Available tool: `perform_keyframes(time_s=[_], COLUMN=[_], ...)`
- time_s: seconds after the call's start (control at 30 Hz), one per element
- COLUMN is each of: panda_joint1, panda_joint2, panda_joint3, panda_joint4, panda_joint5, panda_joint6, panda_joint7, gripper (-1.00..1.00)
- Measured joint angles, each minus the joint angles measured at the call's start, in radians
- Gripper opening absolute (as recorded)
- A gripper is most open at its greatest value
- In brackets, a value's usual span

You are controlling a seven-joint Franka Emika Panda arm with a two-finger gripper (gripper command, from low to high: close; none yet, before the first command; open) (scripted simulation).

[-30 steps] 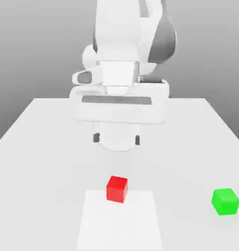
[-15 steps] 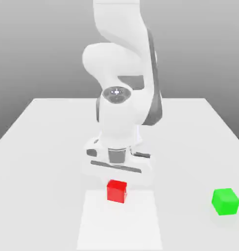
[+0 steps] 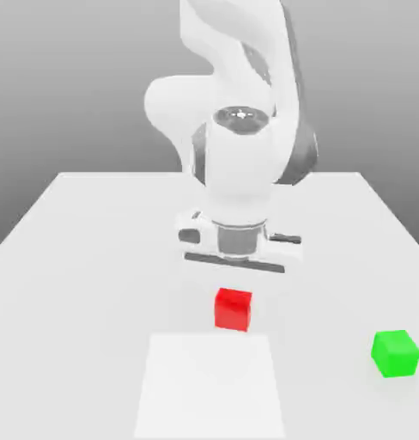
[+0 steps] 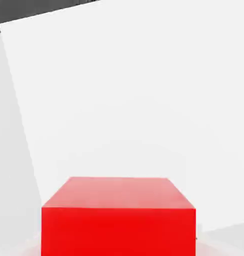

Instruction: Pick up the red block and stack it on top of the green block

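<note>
The white robot arm's gripper [image 3: 233, 288] hangs low above one small red cube [image 3: 233, 309]; whether its fingers are parted cannot be told. The cube has shifted toward the exterior view's right, off the pale square mat [image 3: 209, 385]. One green cube [image 3: 395, 352] sits well apart on the white table [image 3: 67, 258].
</note>
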Motion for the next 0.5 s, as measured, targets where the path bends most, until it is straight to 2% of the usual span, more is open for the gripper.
perform_keyframes(time_s=[0.2,0.37,0.4,0.5], panda_joint1=[0.241,0.287,0.296,0.296], panda_joint2=[0.105,0.262,0.291,0.291], panda_joint3=[0.104,0.070,0.058,0.058], panda_joint4=[0.217,0.265,0.267,0.267], panda_joint5=[-0.024,-0.116,-0.135,-0.135], panda_joint6=[-0.112,-0.006,0.019,0.020], panda_joint7=[0.225,0.330,0.344,0.344], gripper=[-1.00,-1.00,1.00,1.00])
